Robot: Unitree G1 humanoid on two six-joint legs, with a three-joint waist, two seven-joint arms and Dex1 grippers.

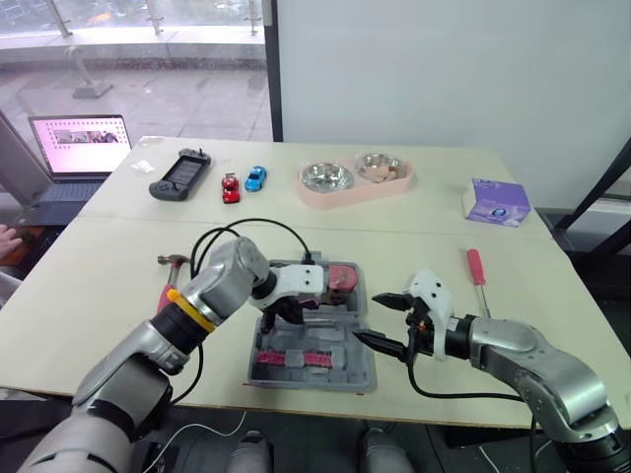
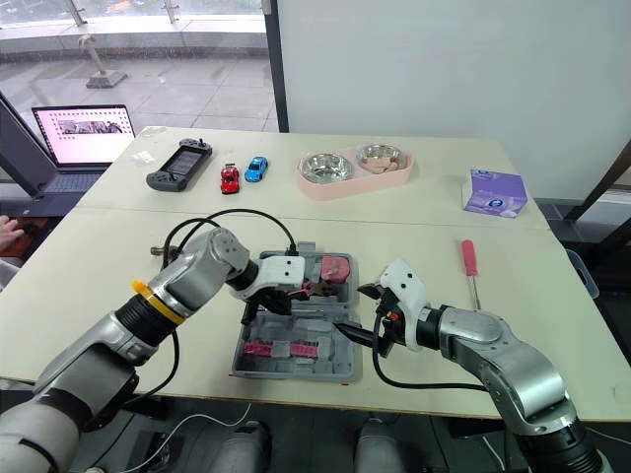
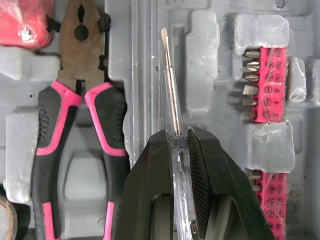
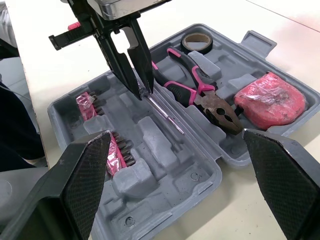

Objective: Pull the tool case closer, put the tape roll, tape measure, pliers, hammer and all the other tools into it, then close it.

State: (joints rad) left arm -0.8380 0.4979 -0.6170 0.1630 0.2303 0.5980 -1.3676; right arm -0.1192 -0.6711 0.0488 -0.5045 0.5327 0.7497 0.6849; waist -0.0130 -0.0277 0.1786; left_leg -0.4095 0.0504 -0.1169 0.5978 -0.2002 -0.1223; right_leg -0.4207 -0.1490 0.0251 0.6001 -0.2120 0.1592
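Note:
The grey tool case (image 1: 360, 372) lies open near the table's front edge. In its tray sit the pink-handled pliers (image 3: 75, 115), a dark tape roll (image 4: 196, 41), the red tape measure (image 4: 270, 100) and pink bit strips (image 3: 265, 82). My left gripper (image 3: 177, 137) hangs over the tray, shut on a thin screwdriver with a clear handle (image 3: 170, 85), its shaft lying along a groove. Just right of the case, my right gripper (image 1: 367, 317) stands open and holds nothing. The hammer (image 1: 170, 262) lies left of the case, partly behind my left arm. A pink screwdriver (image 1: 477, 268) lies on the table to the right.
At the back of the table are a laptop (image 1: 81, 146), a game controller (image 1: 180, 174), two toy cars (image 1: 243, 183), a pink double pet bowl (image 1: 355, 179) and a purple tissue pack (image 1: 498, 202). A person's hand (image 1: 8, 236) shows at the left edge.

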